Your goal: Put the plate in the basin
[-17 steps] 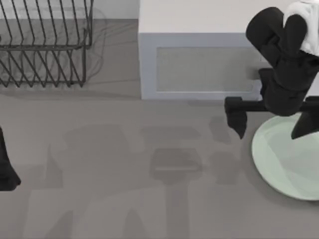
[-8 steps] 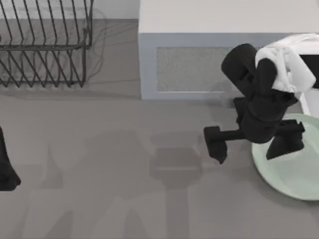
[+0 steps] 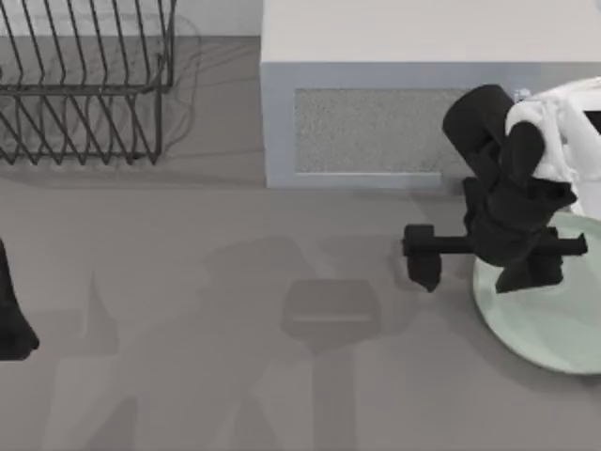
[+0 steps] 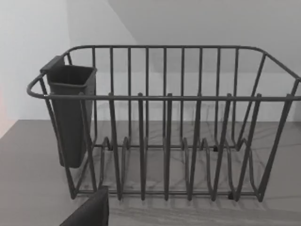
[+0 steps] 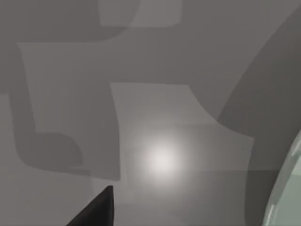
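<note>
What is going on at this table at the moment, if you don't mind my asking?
The right arm's end effector hovers with fingers spread wide over the left rim of the pale green plate, which lies flat on the table in front of the microwave. Nothing is gripped yet. The left arm sits parked at the table's left edge, facing the wire dish rack.

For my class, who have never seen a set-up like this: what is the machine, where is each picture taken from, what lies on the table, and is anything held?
This is a rendered simulation of two AgileX arms at a grey table. One camera looks down from above; one rides on each wrist.

From above, the right gripper hangs open over the near-left rim of a pale green plate, holding nothing. The left gripper is parked at the left edge.

A wire dish rack stands back left, beside a white microwave. The left wrist camera faces the rack; the right wrist camera looks at table and plate rim.
</note>
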Motion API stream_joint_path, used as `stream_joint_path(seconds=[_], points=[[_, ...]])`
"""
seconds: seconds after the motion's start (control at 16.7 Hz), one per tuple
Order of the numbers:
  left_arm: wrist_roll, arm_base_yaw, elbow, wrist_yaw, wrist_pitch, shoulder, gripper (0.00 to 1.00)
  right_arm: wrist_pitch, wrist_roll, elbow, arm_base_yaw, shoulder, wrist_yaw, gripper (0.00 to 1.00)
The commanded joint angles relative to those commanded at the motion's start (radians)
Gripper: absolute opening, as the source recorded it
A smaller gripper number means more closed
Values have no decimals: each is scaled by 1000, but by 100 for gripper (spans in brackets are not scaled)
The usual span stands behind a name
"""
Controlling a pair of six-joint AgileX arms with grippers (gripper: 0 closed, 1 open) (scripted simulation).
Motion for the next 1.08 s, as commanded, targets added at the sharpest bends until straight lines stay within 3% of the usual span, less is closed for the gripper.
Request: stream_joint_path(seconds=[0.12, 0.9, 1.08], points=[[0, 0, 0, 0, 0, 0, 100, 0, 0, 0, 0, 0, 0, 100], [0, 0, 0, 0, 0, 0, 100, 0, 0, 0, 0, 0, 0, 2], [0, 0, 0, 0, 0, 0, 100, 0, 0, 0, 0, 0, 0, 0]])
